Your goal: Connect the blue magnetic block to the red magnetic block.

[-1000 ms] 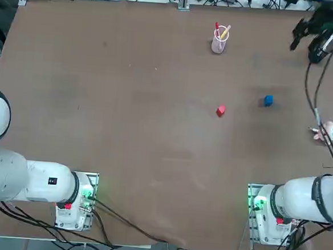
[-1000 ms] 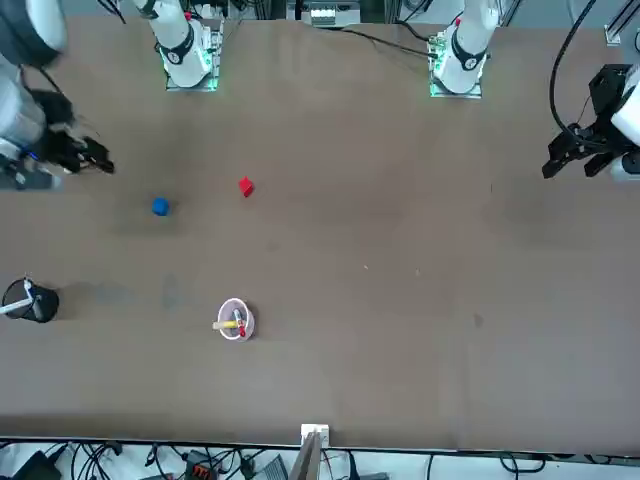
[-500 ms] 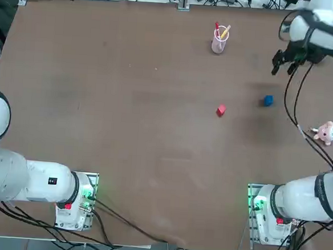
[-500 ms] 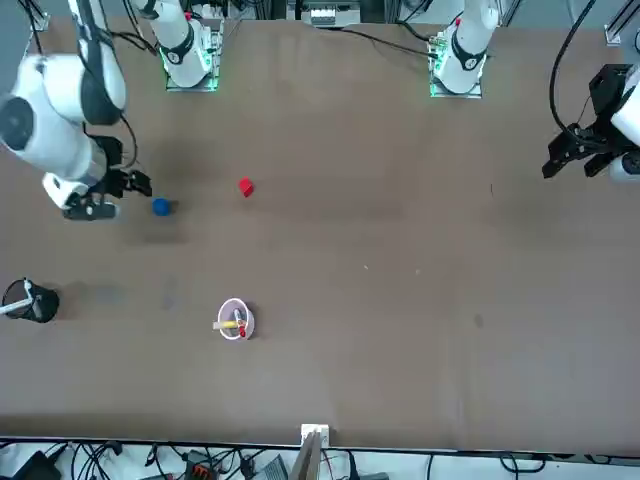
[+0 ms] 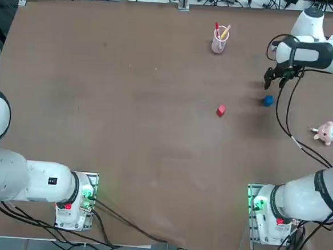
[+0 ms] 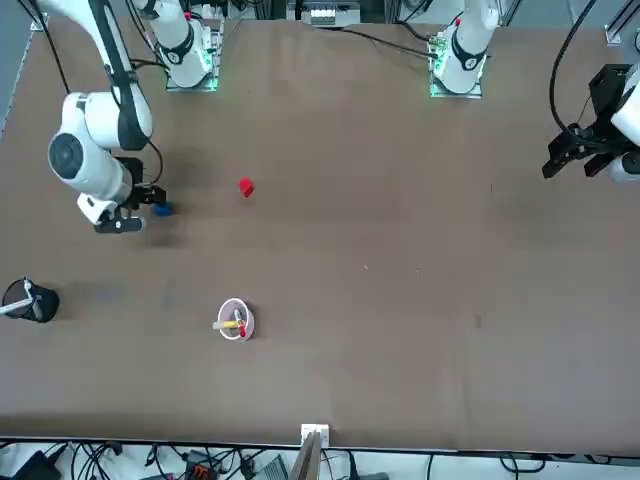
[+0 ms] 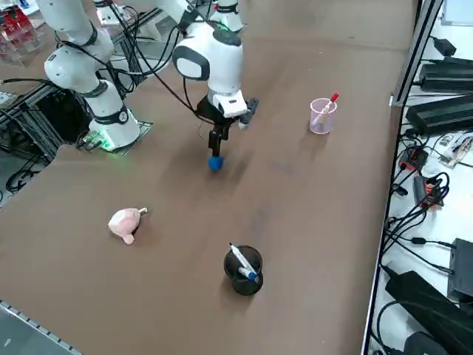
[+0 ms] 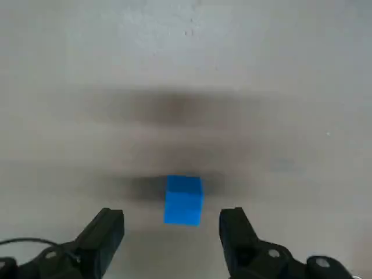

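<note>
Fingers, right wrist view: the fingers (image 8: 104,239) of the right gripper (image 8: 172,211) are spread wide, with nothing pinched between them.
Blue block, right wrist view: the blue magnetic block (image 8: 183,200) sits on the tabletop (image 8: 279,133), lined up with the gap between the fingers.
Red block, top view: the red magnetic block (image 5: 220,110) rests apart from the blue one, farther from the tabletop's right edge and slightly closer to the robot's edge.
Gripper, top view: the right gripper is just beside the blue block, on the side toward the tabletop's far edge.
Pink plush toy, top view: the toy (image 5: 327,132) lies between the blue block and the tabletop's right edge.
Cups, front view: a pale cup (image 6: 236,320) of pens is nearer the far edge than either block; a black cup (image 6: 38,304) with markers is toward the far right corner.
Arm, right side view: the right arm (image 7: 211,59) reaches down over the blue block, which peeks out below the gripper; whether they touch is unclear.
</note>
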